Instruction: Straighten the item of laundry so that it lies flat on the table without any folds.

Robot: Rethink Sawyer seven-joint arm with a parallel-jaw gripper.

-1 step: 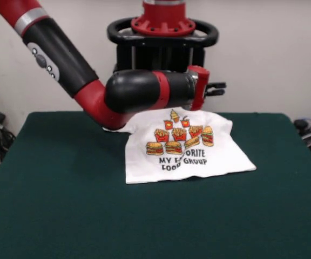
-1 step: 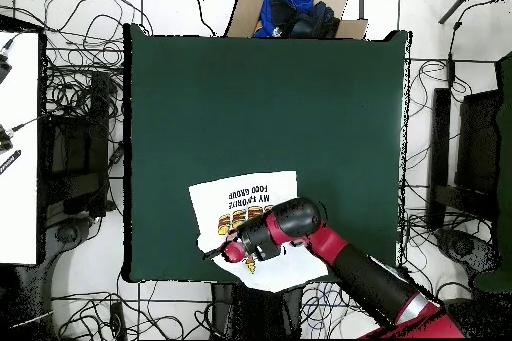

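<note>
Jaws can't be read — the gripper (image 1: 216, 88) points sideways above the T-shirt (image 1: 185, 148). On the green table (image 1: 63, 189), near the robot's edge, it lies mostly spread; a centre crease and bunched collar remain.

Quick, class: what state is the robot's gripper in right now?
Gripper: cannot be told; it holds nothing visible, above the T-shirt's far edge.

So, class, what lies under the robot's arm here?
The T-shirt lies on the green table; the arm hides its collar end. The gripper is too unclear.
</note>
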